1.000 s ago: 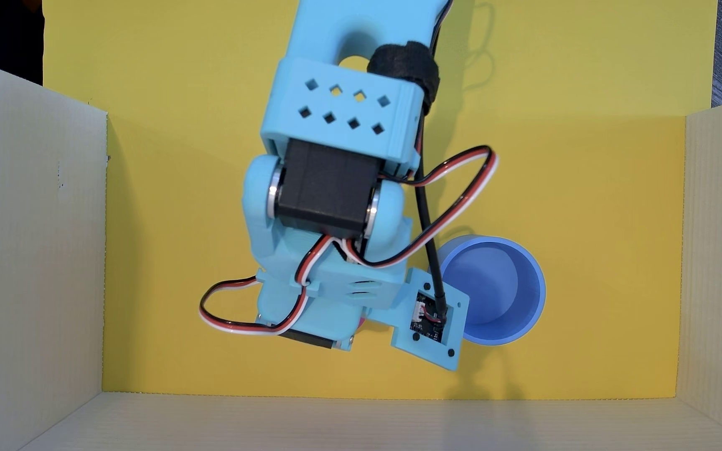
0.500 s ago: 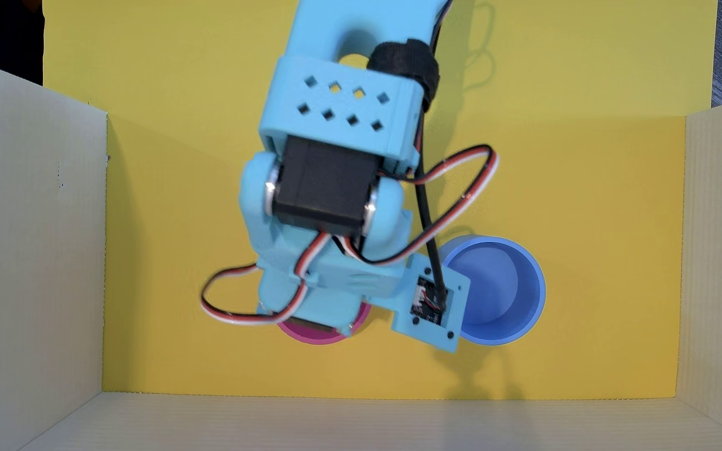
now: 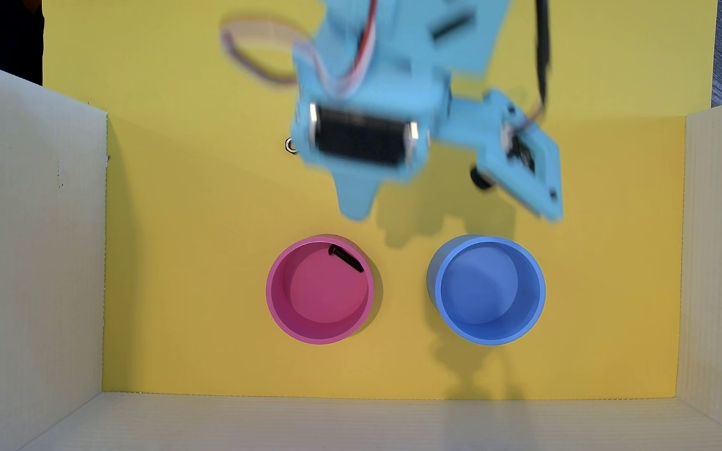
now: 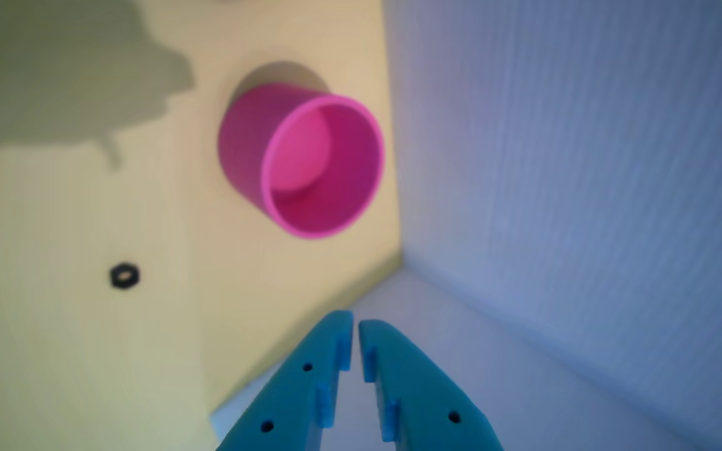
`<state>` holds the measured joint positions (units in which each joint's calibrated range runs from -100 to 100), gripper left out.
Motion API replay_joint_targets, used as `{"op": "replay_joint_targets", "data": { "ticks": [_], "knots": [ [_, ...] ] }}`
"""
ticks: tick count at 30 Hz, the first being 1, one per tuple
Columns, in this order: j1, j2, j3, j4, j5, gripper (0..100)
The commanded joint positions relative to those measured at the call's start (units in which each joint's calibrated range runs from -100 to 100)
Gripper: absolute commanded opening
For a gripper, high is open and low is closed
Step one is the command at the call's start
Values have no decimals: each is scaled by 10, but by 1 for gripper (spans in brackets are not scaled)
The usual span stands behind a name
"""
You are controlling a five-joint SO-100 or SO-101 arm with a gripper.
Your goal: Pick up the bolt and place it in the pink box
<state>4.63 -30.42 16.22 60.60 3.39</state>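
The black bolt point(image 3: 346, 258) lies inside the pink box point(image 3: 320, 299), against its upper right wall in the overhead view. The light blue gripper point(image 3: 355, 212) is blurred by motion and hangs above the yellow floor, just above the pink box and apart from it. In the wrist view the gripper point(image 4: 355, 324) has its jaws almost together with nothing between them. The pink box point(image 4: 242, 138) shows there beyond the fingers, tilted; the bolt is hidden in that view.
A silvery hex nut point(image 3: 291, 145) lies on the yellow floor beside the arm; it also shows in the wrist view point(image 4: 125, 275). A blue round container point(image 3: 487, 340) stands right of the pink box. Pale cardboard walls point(image 3: 29, 260) enclose the floor on three sides.
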Motion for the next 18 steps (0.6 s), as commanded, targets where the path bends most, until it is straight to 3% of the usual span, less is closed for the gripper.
{"op": "replay_joint_targets", "data": {
  "ticks": [1, 7, 18],
  "knots": [
    [-5, -120, 196, -122, -2, 1],
    [-6, -269, 404, -220, -3, 1],
    [-49, -618, 625, -229, -3, 1]
  ]
}}
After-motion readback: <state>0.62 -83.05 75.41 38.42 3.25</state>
